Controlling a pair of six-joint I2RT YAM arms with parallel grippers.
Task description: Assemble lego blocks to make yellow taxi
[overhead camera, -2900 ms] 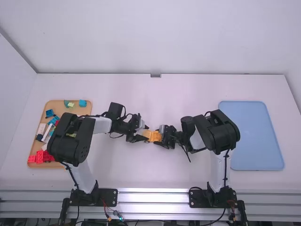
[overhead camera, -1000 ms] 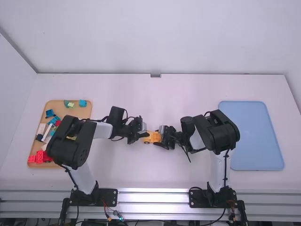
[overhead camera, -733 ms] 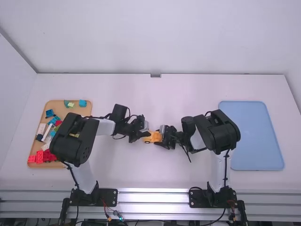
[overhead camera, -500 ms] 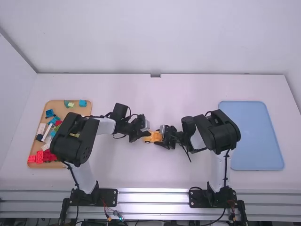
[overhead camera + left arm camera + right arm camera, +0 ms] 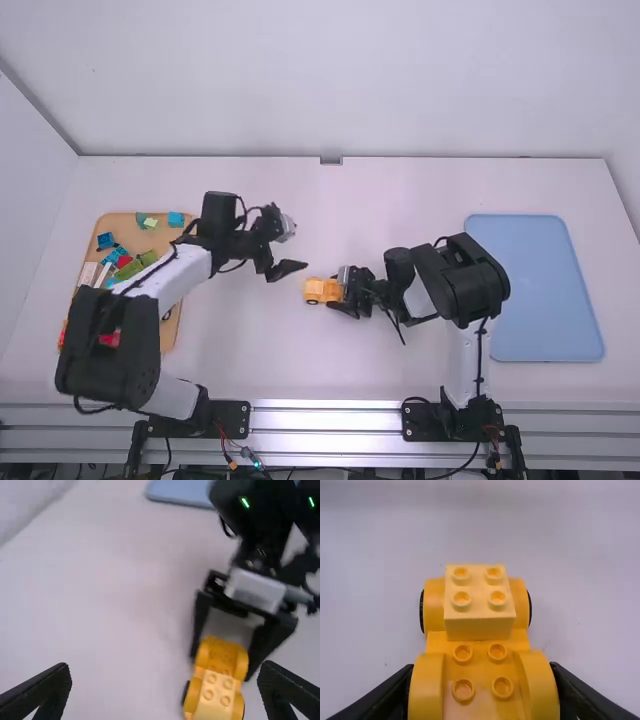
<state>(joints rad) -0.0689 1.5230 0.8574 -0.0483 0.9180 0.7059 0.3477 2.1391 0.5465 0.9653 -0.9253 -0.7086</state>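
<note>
Step in hand: stacking. Right hand (image 5: 482,669) clamps yellow car base (image 5: 480,646) on tabletop (image 5: 300,350); pale block (image 5: 480,626) sits on base's outer end. Left hand (image 5: 166,672) wide apart, empty, near base. Next, probably: fetch a block for base's bare studs.

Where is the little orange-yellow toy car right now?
The orange-yellow toy car is near the middle of the white table in the high view, between the black fingers of the right gripper.
</note>
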